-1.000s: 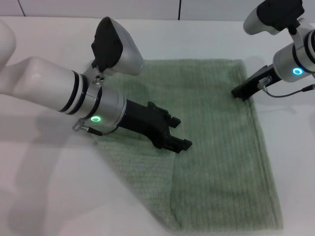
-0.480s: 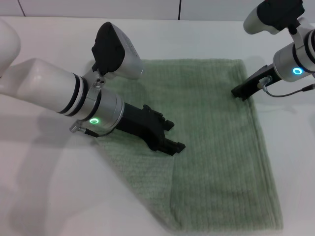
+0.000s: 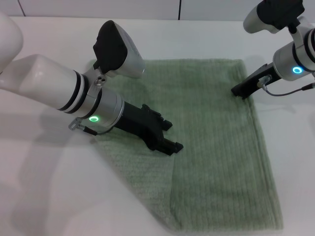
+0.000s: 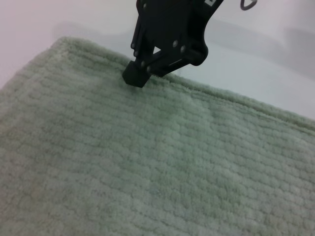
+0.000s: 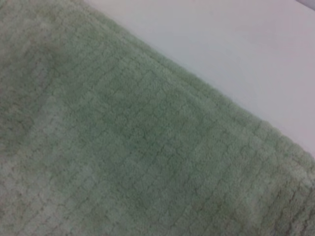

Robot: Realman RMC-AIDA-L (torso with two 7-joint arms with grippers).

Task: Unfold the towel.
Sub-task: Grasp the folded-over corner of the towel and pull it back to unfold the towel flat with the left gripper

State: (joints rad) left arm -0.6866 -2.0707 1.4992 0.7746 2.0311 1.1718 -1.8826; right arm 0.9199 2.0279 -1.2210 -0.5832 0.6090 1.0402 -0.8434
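Note:
The sage-green towel [image 3: 216, 147] lies on the white table, with a folded layer showing as a diagonal edge at its near left. My left gripper [image 3: 171, 136] hovers low over the towel's left-middle, its jaws apart and holding nothing. My right gripper [image 3: 240, 92] rests its tip on the towel's far right edge. In the left wrist view the right gripper [image 4: 139, 76] shows with its fingers [image 4: 147, 59] closed to a point on the hem, where the cloth lies flat. The right wrist view shows only the towel [image 5: 123, 147] and bare table.
The white table [image 3: 49, 196] surrounds the towel on all sides. A grey cable [image 3: 288, 92] hangs from the right wrist beside the towel's far right corner.
My left gripper has drawn back a little to the left across the towel. The right gripper and the towel have not moved.

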